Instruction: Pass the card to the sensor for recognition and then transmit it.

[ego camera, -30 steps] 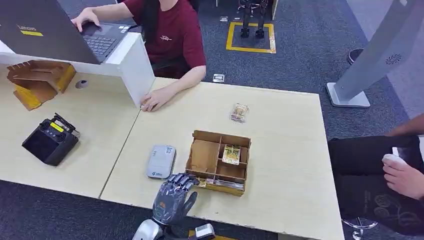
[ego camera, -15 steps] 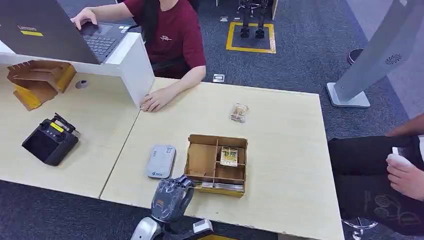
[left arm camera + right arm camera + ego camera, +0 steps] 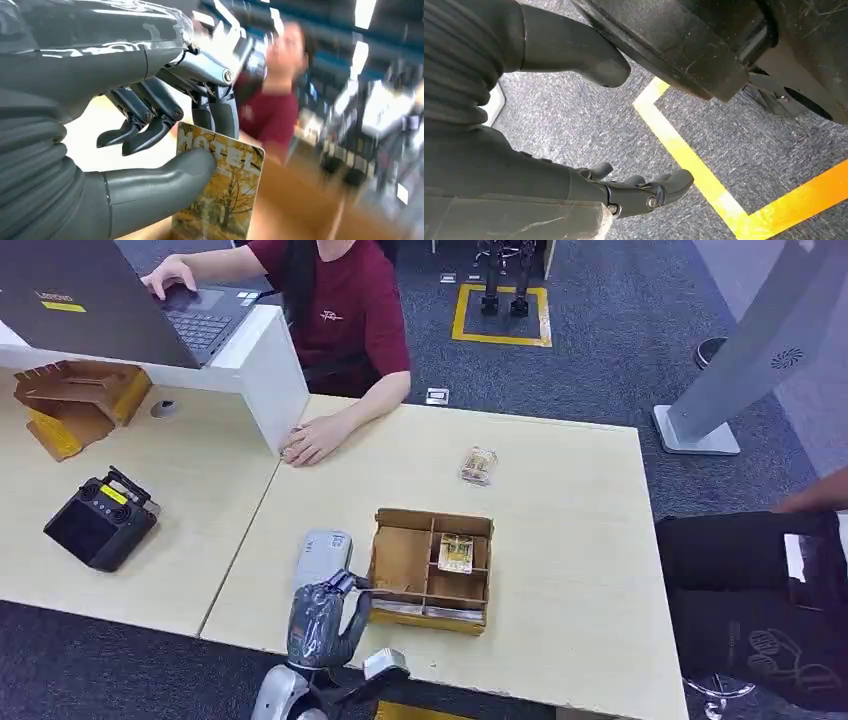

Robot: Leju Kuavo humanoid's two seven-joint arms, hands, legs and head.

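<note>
Left hand [image 3: 320, 620] at the surface [image 3: 560, 490] edge, between sensor [image 3: 322, 556] and wooden box [image 3: 432, 568].
Card [image 3: 220, 192] pinched between thumb and fingers [image 3: 220, 107], other fingers curled apart; right hand [image 3: 574, 165] hanging above carpet, fingers spread, holding nothing.

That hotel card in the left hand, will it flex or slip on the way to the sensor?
Probably stiff: the card stands flat and unbent. It looks glossy and is only pinched near one edge by the left hand, so it may slip.
</note>
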